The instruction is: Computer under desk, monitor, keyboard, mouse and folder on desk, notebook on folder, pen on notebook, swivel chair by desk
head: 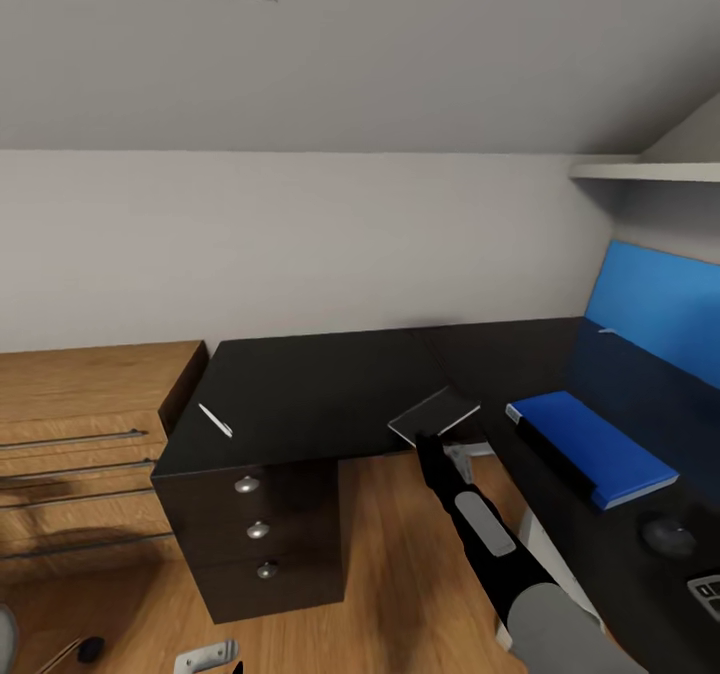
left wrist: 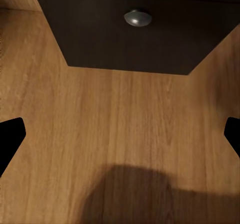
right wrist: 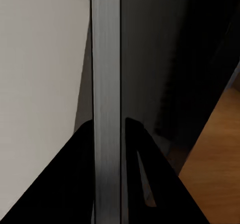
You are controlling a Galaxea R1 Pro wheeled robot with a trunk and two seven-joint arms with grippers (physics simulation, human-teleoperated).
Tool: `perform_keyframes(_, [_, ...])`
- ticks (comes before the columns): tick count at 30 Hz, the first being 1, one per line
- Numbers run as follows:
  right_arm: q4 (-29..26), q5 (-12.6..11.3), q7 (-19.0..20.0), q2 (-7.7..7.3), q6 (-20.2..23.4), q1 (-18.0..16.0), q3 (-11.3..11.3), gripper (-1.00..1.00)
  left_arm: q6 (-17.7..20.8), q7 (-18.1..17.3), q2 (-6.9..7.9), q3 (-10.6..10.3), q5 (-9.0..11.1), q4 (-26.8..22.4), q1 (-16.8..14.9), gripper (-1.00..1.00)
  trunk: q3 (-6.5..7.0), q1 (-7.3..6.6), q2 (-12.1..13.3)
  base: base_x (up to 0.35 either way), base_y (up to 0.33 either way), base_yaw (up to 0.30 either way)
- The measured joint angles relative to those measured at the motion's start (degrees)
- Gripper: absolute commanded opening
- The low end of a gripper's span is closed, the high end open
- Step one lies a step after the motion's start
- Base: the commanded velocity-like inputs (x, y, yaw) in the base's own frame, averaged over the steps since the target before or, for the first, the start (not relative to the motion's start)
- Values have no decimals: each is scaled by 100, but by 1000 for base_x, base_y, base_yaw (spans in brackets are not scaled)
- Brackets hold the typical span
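My right gripper [head: 428, 441] is shut on the notebook [head: 435, 413], a thin grey square held tilted just above the front edge of the black desk [head: 310, 394]. The right wrist view shows the notebook [right wrist: 106, 59] edge-on between the black fingers [right wrist: 60, 184]. The white pen [head: 215, 420] lies on the desk's left end. On the right wing lie the blue folder [head: 590, 446], the mouse [head: 668, 535] and a corner of the keyboard [head: 708, 595]. My left gripper [left wrist: 120, 134] hangs open over the wooden floor before the drawer unit [left wrist: 135, 39]. Monitor and computer are out of view.
A light wooden dresser [head: 80, 424] stands against the desk's left end. A blue wall panel [head: 655, 304] rises behind the right wing, under a white shelf [head: 645, 170]. A chrome leg with a black caster [head: 85, 648] shows at the bottom left. Wooden floor [head: 400, 554] lies under the desk.
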Motion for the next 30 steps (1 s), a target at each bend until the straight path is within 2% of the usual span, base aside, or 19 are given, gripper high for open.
perform_keyframes(5, [-187, 1, 3, -6, 0, 48, 1, -100, -1, 4, 0, -3, -4, 3, 0, 100, 90, -110, 201, 0, 0, 0])
perform_keyframes(8, [-481, 11, -14, -9, 0, 204, 2, -100, -1, 9, 0, -3, -4, 47, 1, 100, 144, -176, 321, 0, 0, 0])
perform_keyframes(16, [-1620, 20, -272, -57, 0, 733, -2, -100, -1, 20, -3, -3, -14, 165, 0, 100, 287, -352, 642, 0, 0, 0])
perform_keyframes(24, [-1922, 19, -430, -154, 1, 839, -9, -100, -26, 21, -5, -18, -15, 259, 0, 100, 431, -527, 963, 0, 0, 0])
perform_keyframes(30, [-1972, -1, -458, -198, -94, 852, -52, -100, -31, 22, 0, -31, -22, 505, 0, 100, 431, -528, 964, 0, 0, 0])
